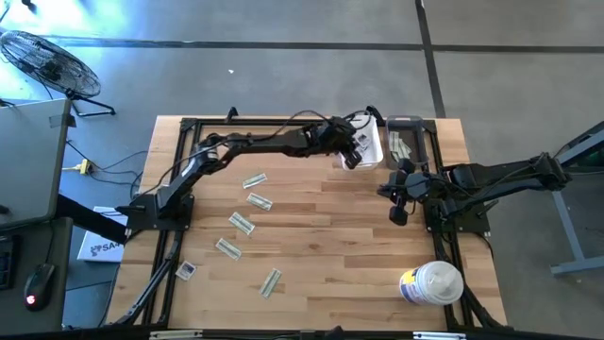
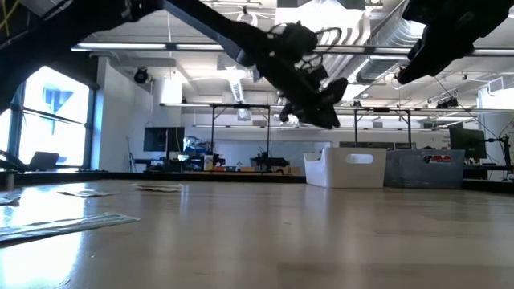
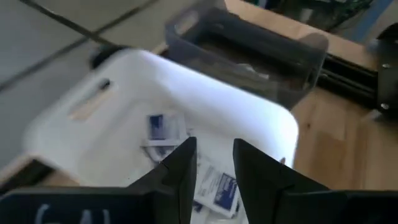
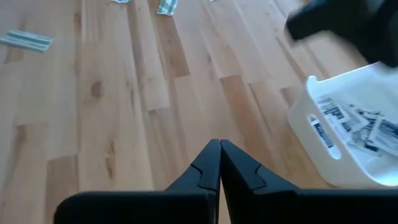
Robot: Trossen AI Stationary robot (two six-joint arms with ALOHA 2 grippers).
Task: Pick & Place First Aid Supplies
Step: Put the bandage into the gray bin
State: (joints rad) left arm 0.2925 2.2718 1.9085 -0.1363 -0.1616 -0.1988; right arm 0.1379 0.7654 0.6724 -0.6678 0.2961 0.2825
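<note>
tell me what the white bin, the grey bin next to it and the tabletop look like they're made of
White bin: probably moulded plastic, smooth, opaque, with a cut-out handle slot.
Grey bin: probably translucent smoky plastic; contents show faintly through its wall.
Tabletop: wood planks, visible grain and knots, slight sheen.

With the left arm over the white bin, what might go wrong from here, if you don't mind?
The left end effector hangs open above the white bin, which sits tight against the grey bin, so a stray packet could land in the wrong one. Several strip packets lie close together; picking one may nudge its neighbours.
</note>
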